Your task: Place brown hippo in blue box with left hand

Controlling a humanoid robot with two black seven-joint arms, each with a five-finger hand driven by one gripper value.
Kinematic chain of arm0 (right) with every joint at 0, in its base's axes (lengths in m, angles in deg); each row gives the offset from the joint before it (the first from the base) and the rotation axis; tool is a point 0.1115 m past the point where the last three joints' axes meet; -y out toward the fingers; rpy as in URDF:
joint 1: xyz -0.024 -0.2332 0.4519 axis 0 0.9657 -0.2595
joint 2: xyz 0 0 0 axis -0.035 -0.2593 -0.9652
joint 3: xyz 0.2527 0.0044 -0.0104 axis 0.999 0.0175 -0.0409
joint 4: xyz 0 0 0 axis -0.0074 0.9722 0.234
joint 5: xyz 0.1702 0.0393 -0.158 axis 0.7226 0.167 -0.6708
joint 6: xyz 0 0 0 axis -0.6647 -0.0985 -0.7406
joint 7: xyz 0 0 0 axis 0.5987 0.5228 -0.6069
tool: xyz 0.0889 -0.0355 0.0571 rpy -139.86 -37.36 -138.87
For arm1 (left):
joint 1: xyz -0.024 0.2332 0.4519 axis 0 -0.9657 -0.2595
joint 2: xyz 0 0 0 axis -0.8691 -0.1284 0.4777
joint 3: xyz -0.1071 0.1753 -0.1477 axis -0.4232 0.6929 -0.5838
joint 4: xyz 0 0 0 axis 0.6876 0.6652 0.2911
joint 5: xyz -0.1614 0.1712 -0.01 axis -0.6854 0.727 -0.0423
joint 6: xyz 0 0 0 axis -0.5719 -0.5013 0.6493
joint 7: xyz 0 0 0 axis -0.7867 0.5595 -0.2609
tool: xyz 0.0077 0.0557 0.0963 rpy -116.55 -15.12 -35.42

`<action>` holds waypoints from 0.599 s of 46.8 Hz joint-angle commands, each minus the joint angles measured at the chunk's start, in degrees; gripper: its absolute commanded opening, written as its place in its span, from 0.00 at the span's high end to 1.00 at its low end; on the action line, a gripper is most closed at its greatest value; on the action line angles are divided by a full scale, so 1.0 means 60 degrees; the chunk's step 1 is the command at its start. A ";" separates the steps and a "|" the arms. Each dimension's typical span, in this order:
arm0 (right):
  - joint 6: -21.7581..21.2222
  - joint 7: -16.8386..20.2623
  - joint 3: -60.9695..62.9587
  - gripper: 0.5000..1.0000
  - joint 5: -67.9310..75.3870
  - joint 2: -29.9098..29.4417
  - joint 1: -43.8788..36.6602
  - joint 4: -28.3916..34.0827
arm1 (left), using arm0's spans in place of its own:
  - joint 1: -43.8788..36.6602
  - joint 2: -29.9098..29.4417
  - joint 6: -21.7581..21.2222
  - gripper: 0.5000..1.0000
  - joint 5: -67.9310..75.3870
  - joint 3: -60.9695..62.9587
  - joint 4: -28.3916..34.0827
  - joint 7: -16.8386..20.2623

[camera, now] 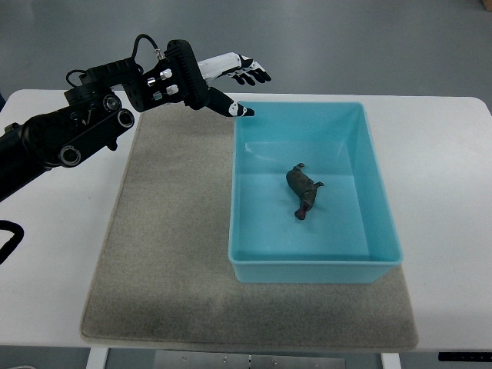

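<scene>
A white desk fills most of the view, and a large grey mat lies across its middle, reaching almost to the near edge. On the right half of the mat sits the blue box, its far wall near the mat's far edge and its near wall set back from the mat's near edge. The left arm comes in from the left edge over the desk's far left corner. Its hand hovers above the mat's far edge, just beside the box's far left corner, with the fingers stretched out, released and holding nothing; the thumb tip points at the rim of that corner. The brown hippo lies on its side on the box floor, near the middle.
</scene>
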 commanded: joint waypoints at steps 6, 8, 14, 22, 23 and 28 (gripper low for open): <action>0.0000 -0.0004 0.0000 0.13 -0.0002 0.0000 0.0001 0.0001 | -0.0001 0.0000 -0.0338 0.41 -0.0917 0.0002 0.0559 -0.0005; 0.0000 -0.0004 0.0000 0.13 -0.0002 0.0000 0.0001 0.0001 | -0.0001 0.0000 -0.0411 0.41 -0.1254 0.0002 0.0633 -0.0005; 0.0000 0.0011 0.0000 0.13 -0.0002 0.0000 0.0001 0.0001 | -0.0015 0.0000 -0.0879 0.00 -0.2235 0.0002 0.0779 -0.0005; 0.0000 -0.0004 0.0000 0.13 -0.0002 0.0000 -0.0013 0.0001 | -0.0074 0.0029 -0.1685 0.00 -0.4022 0.0017 0.1116 -0.0005; 0.0000 0.0011 0.0000 0.13 0.0013 0.0000 -0.0014 0.0001 | -0.0088 0.0029 -0.1744 0.00 -0.4271 0.0017 0.1145 -0.0005; 0.0000 0.0011 0.0000 0.13 -0.0002 0.0000 0.0001 0.0001 | -0.0103 0.0059 -0.1861 0.00 -0.5662 0.0017 0.1438 -0.0005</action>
